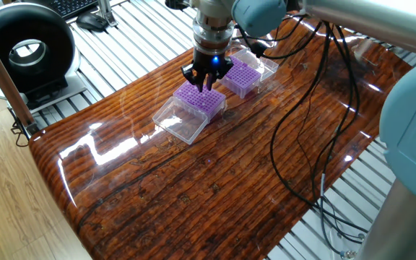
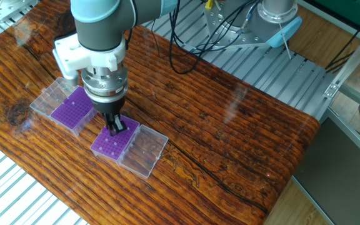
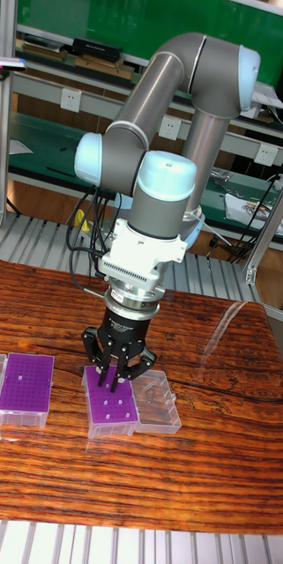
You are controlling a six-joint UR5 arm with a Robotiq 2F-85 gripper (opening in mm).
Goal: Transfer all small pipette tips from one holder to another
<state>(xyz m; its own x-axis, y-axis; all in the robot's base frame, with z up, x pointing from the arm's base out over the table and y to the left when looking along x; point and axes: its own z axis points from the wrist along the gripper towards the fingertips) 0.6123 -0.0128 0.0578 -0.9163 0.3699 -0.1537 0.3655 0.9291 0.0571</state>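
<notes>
The pincer (image 3: 116, 377) hangs nearly closed, straight above the near box (image 3: 110, 409) of tips (image 3: 112, 407); whether it grips one, I cannot tell.

You see glossy dark wood-grain bench (image 2: 242, 144). Two purple tip boxes rest on it near one edge, close together, not touching: both mostly empty. Each has clear lid hinged open flat on bench.

A robotics lab or workshop.
Upper part of the tall view: workbenches (image 3: 35, 145), wall sockets (image 3: 69, 99); aluminium frame table (image 2: 274, 87), loose cables (image 1: 316, 144).
</notes>
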